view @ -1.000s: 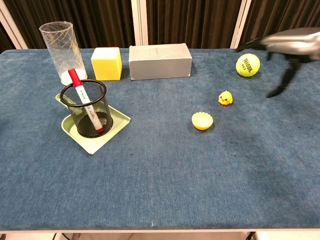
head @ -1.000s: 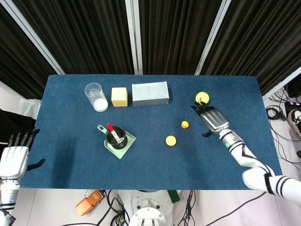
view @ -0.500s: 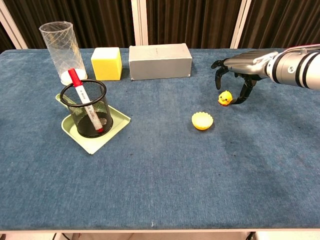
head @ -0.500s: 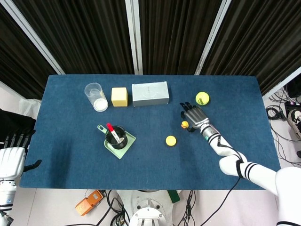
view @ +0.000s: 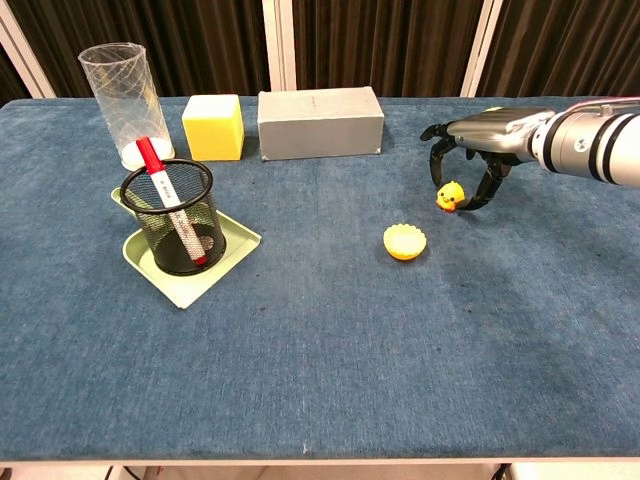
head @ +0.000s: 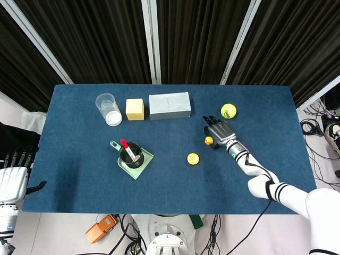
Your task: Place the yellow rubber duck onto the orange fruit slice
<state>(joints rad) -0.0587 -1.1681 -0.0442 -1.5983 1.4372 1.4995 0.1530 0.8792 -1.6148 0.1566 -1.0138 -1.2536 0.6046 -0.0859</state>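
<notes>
Right hand (view: pixel 478 150) has dropped over the duck (view: pixel 450 196)
Fingers cage it, grip unclear; orange slice (view: pixel 405 241) waits just beside.

A robotics lab or test cell, by all signs: black pleated curtains (head: pixel 106 37) between white metal frame posts (head: pixel 151 40) behind a blue cloth-covered table (head: pixel 79 159), loose cables (head: pixel 319 125) on the pale floor, and an orange handheld box (head: pixel 101 227) below the table's near edge.
</notes>
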